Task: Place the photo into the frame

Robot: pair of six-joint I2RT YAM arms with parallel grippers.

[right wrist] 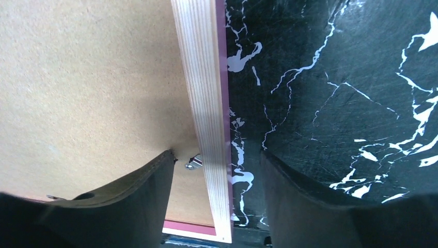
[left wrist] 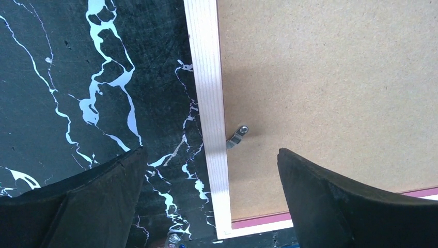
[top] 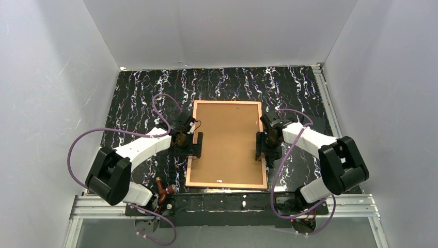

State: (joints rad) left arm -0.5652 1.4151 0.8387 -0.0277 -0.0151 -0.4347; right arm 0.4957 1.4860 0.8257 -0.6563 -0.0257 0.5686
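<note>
The frame (top: pixel 227 185) lies face down in the middle of the table, its pale wood rail around the brown backing board (top: pixel 227 142). The photo is not in view. My left gripper (top: pixel 195 144) is open astride the frame's left rail (left wrist: pixel 209 103), one finger over the table, the other over the board (left wrist: pixel 320 77), near a metal clip (left wrist: pixel 237 137). My right gripper (top: pixel 260 147) is open astride the right rail (right wrist: pixel 201 88), one finger over the board (right wrist: pixel 88 77) by a clip (right wrist: pixel 194 162). Neither holds anything.
The table is black with white marbling (top: pixel 144 93), closed in by white walls on the left, back and right. A small brown object (top: pixel 162 188) sits by the left arm's base. A metal rail (top: pixel 222 204) runs along the near edge.
</note>
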